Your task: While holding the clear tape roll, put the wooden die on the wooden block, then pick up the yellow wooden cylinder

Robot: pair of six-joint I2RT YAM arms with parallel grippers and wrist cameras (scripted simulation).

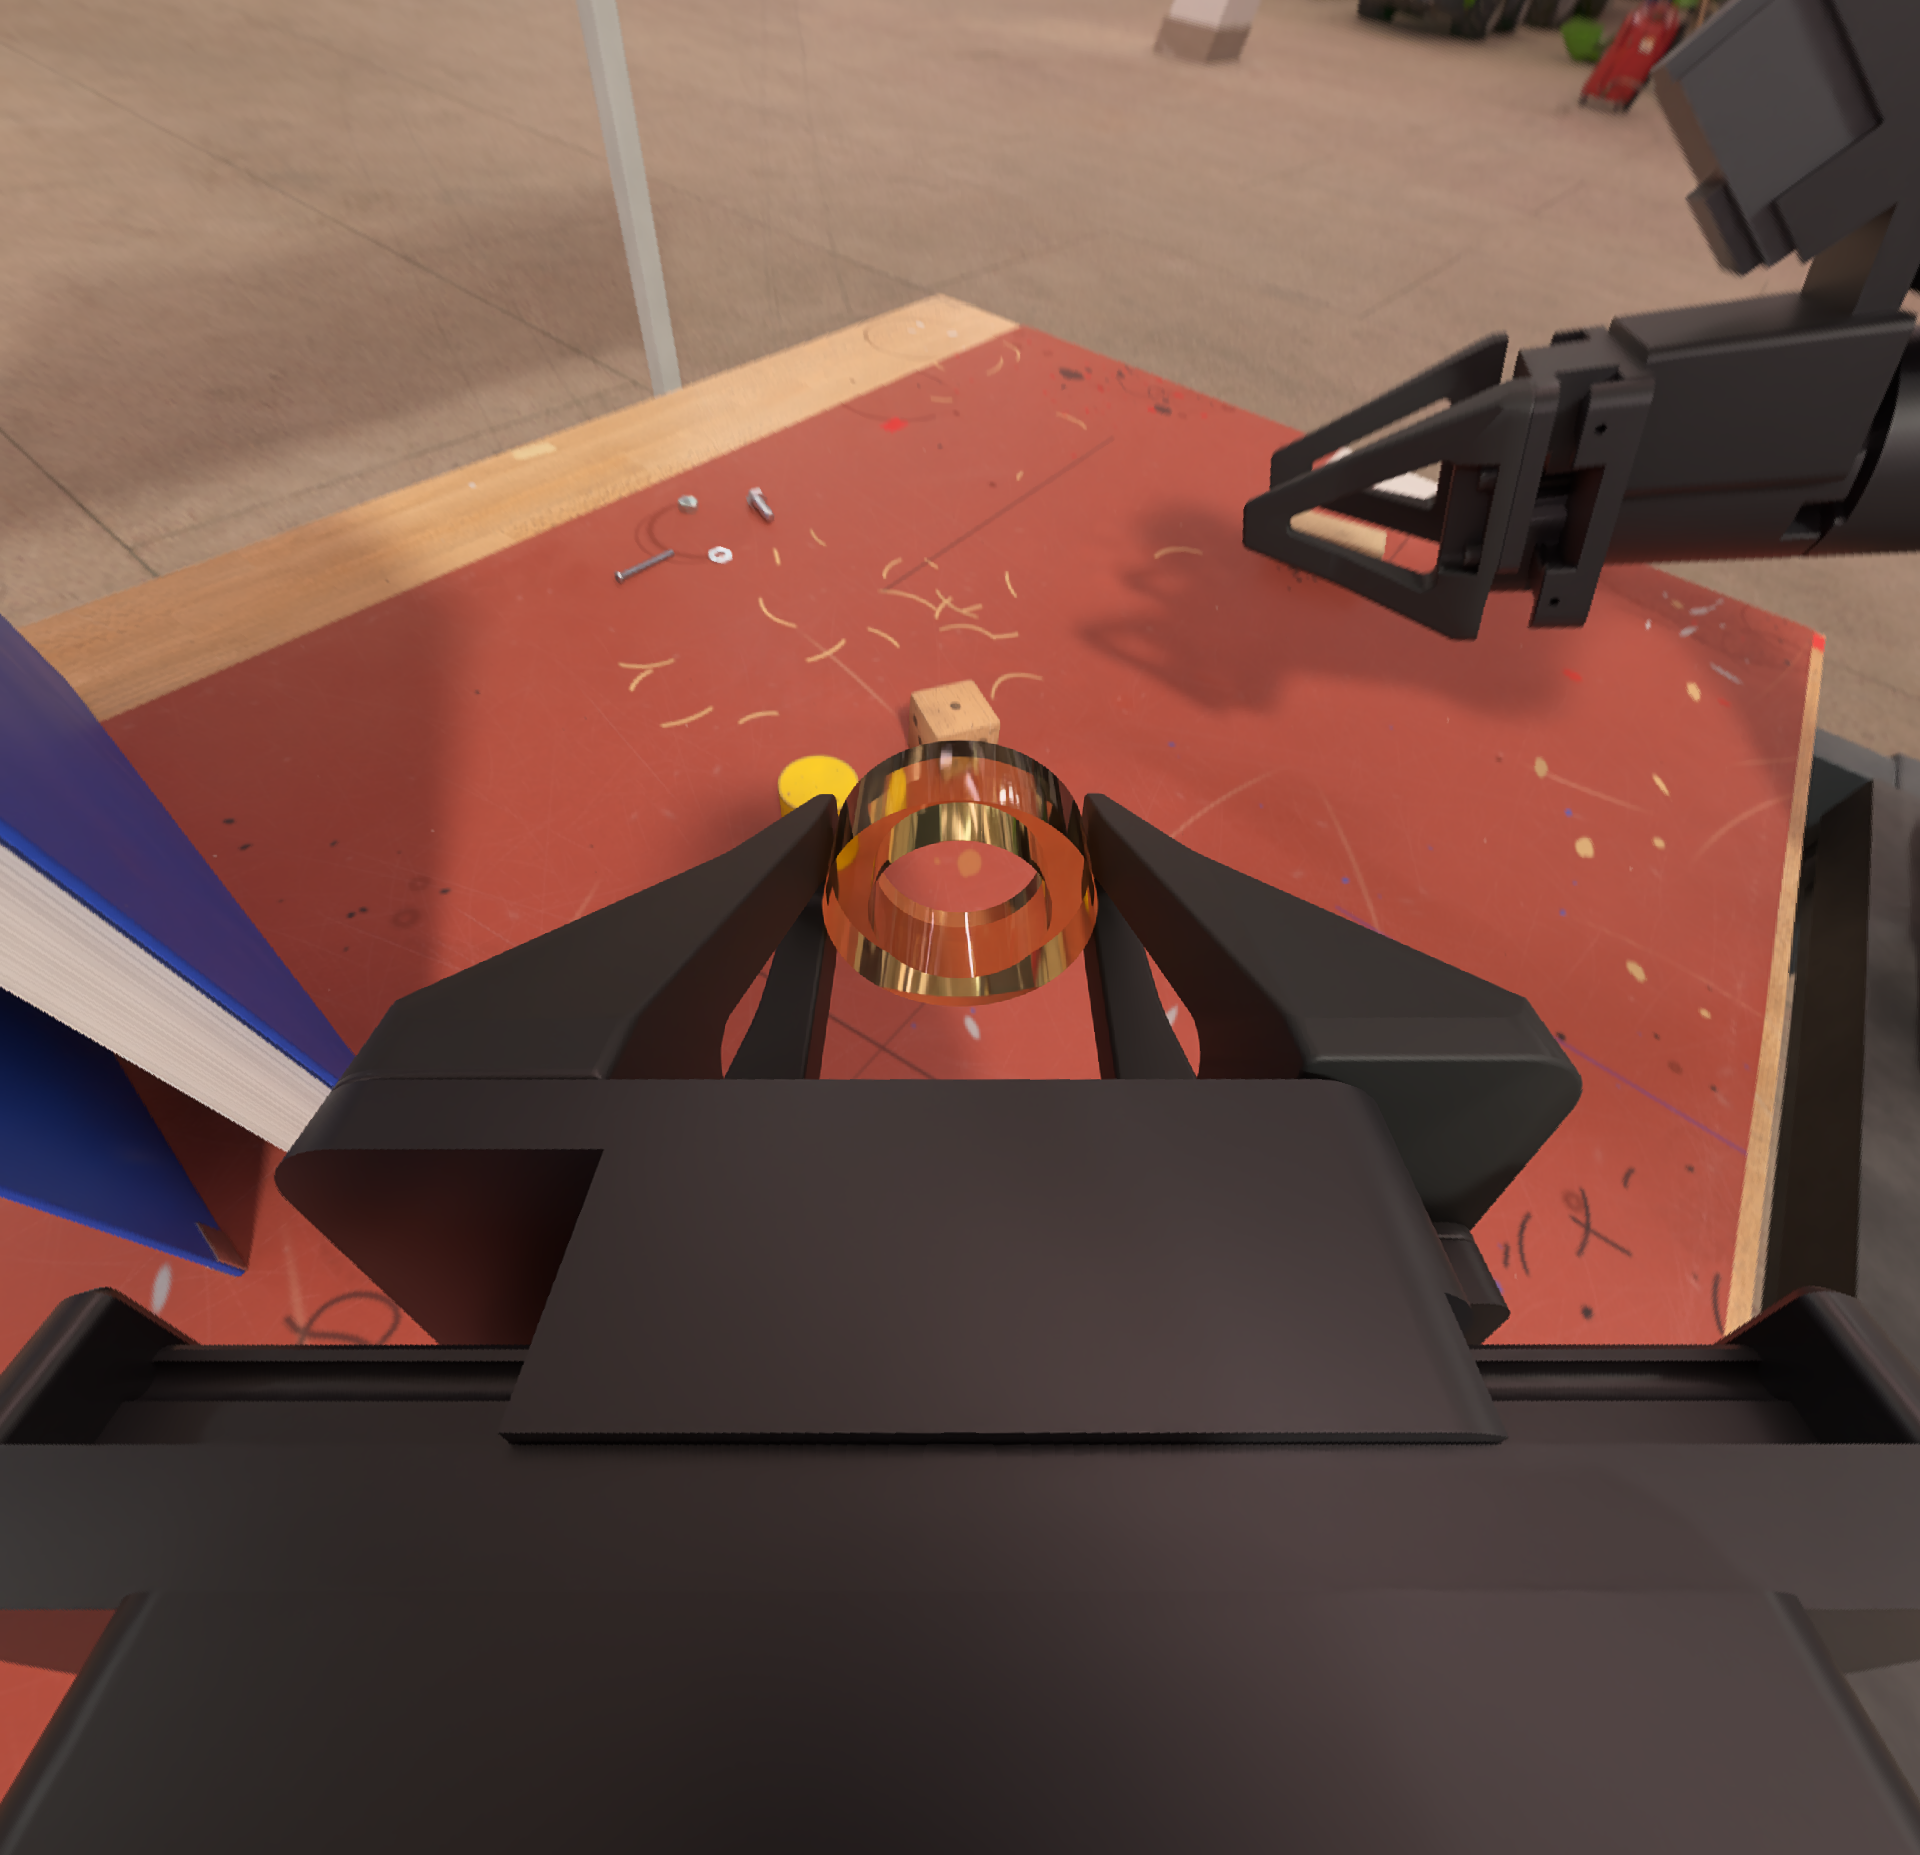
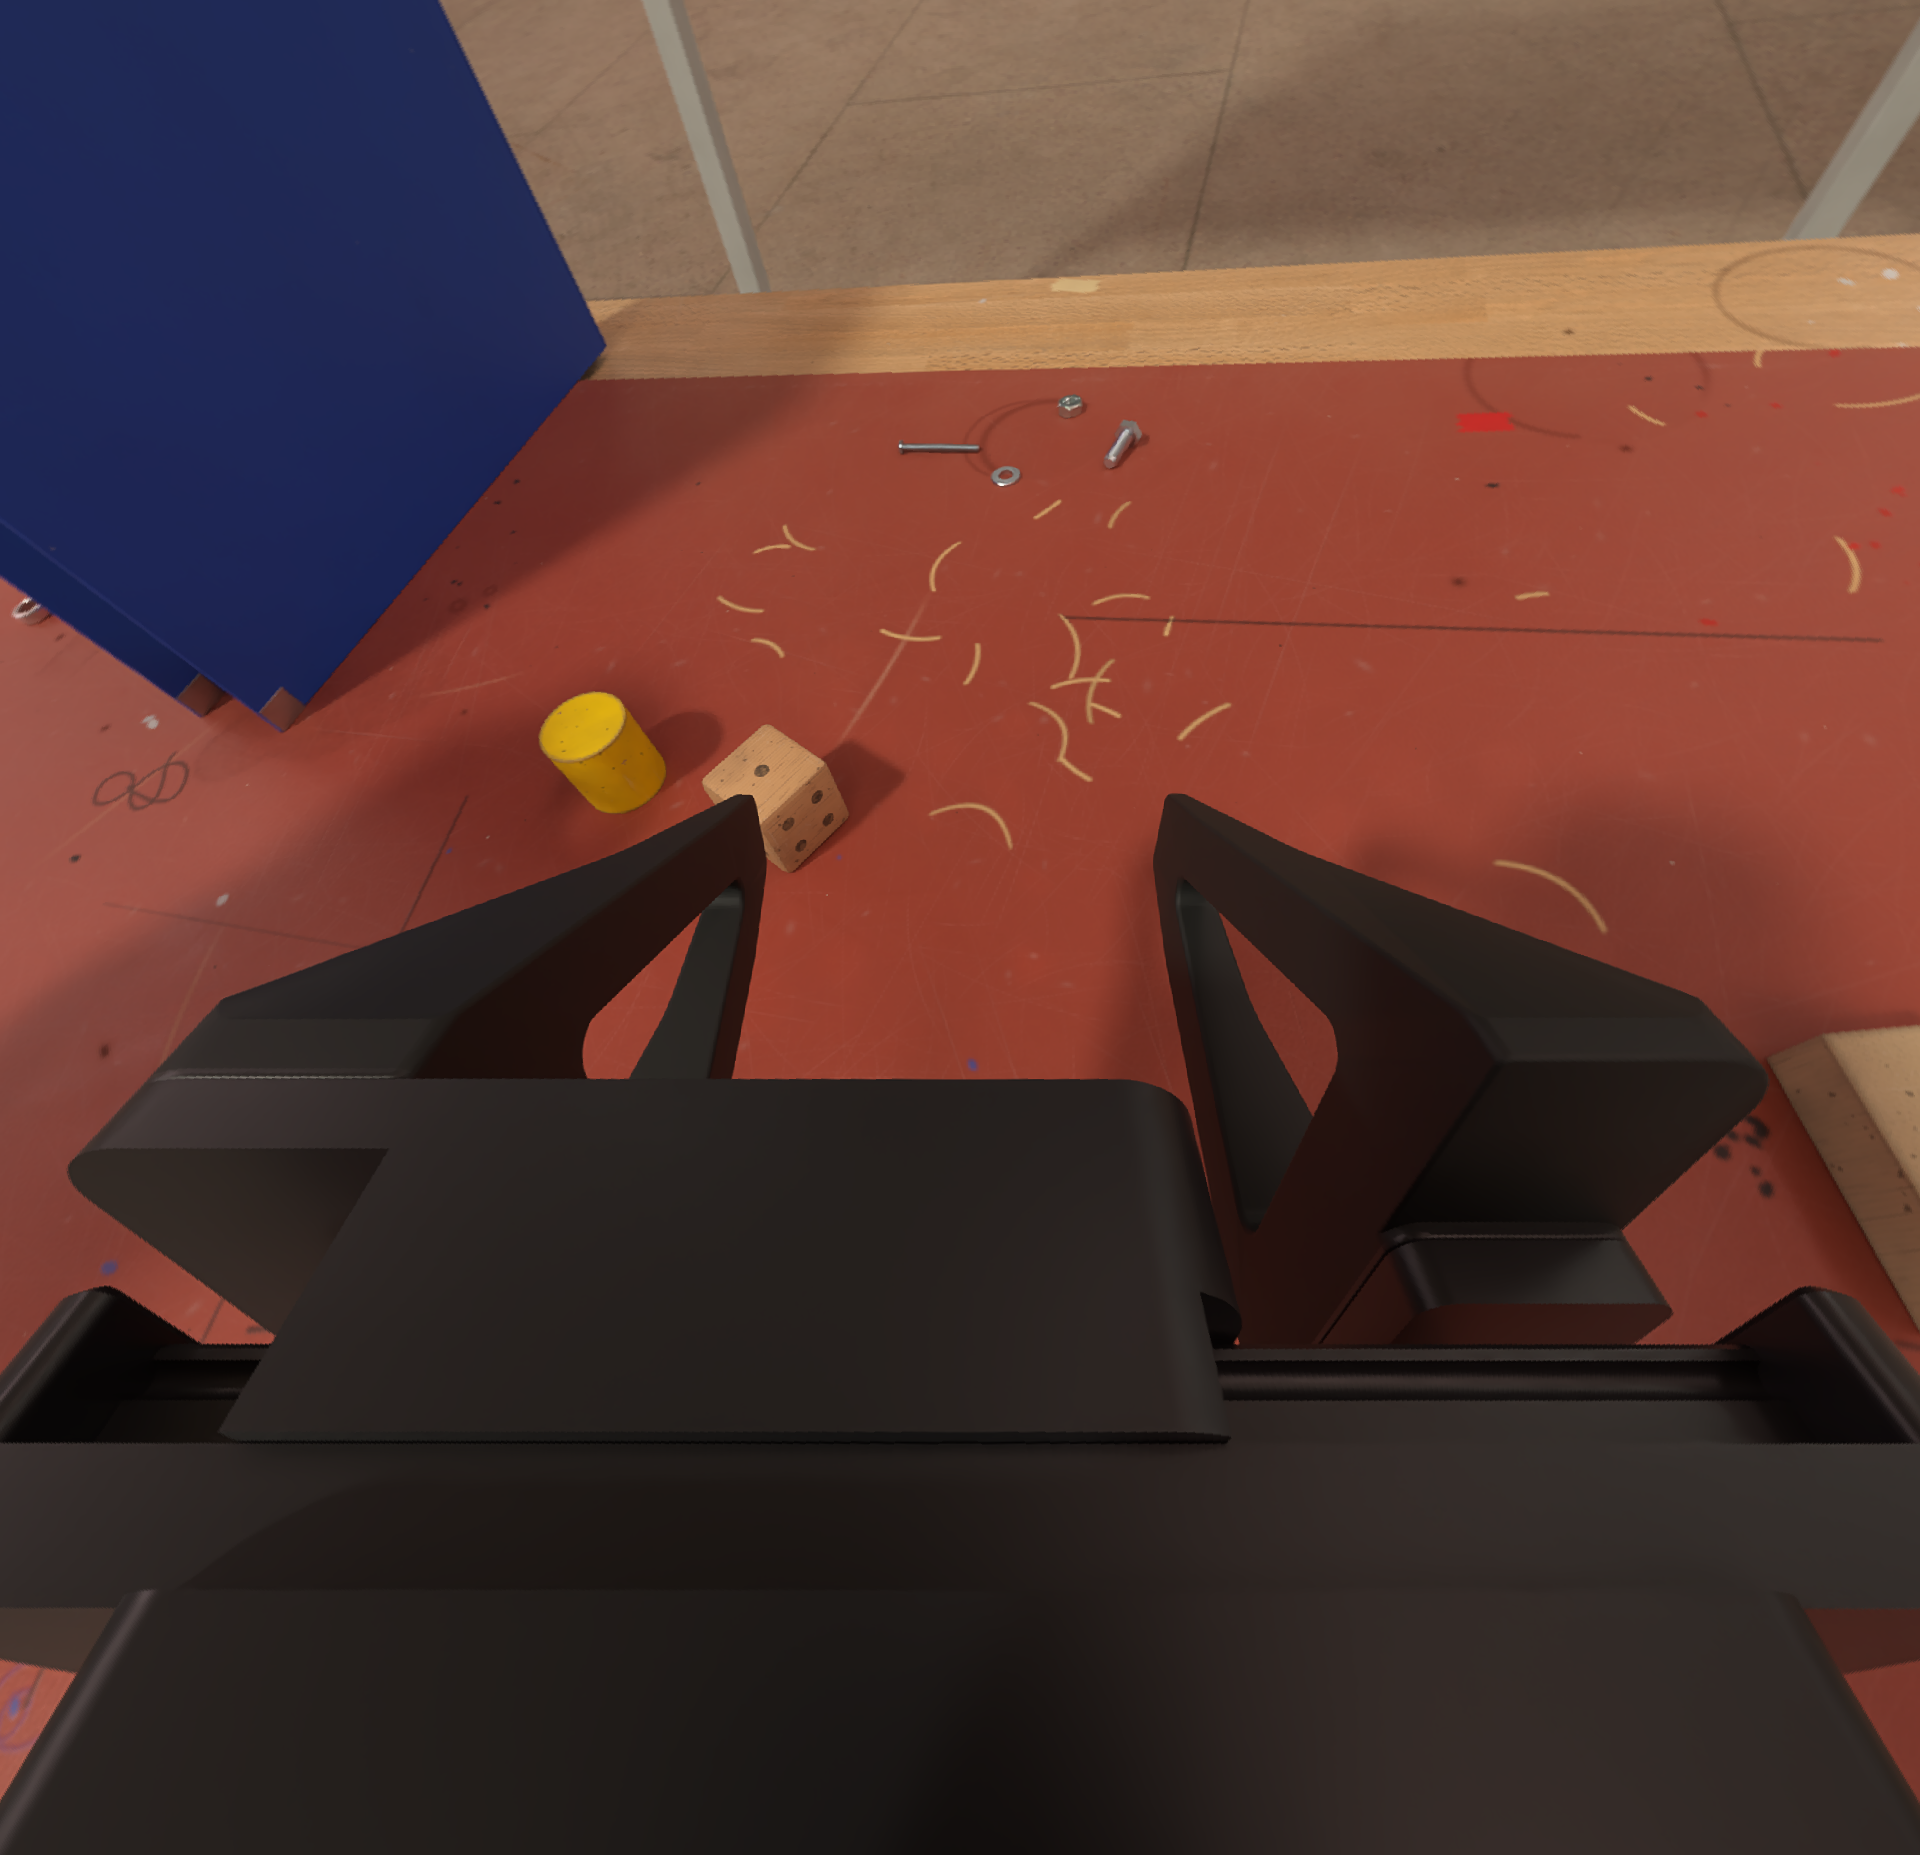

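My left gripper (image 1: 961, 818) is shut on the clear amber tape roll (image 1: 961, 958) and holds it above the red mat. Behind the roll stand the wooden die (image 1: 954, 712) and the yellow cylinder (image 1: 812, 779), partly hidden by my left finger. My right gripper (image 2: 956, 818) is open and empty above the mat. The die (image 2: 781, 792) sits just past its left fingertip, with the yellow cylinder (image 2: 603, 751) upright to the left of the die. The wooden block (image 2: 1870, 1130) shows only as a corner at the right edge. The right gripper (image 1: 1351, 517) also shows far right in the left wrist view.
A blue book (image 1: 135, 932) leans at the left; it also shows in the right wrist view (image 2: 239, 299). Loose screws, nuts and a washer (image 2: 1039, 444) lie near the far wooden table edge (image 2: 1247, 309), with wood shavings (image 2: 1081, 683) scattered on the red mat (image 2: 1455, 766).
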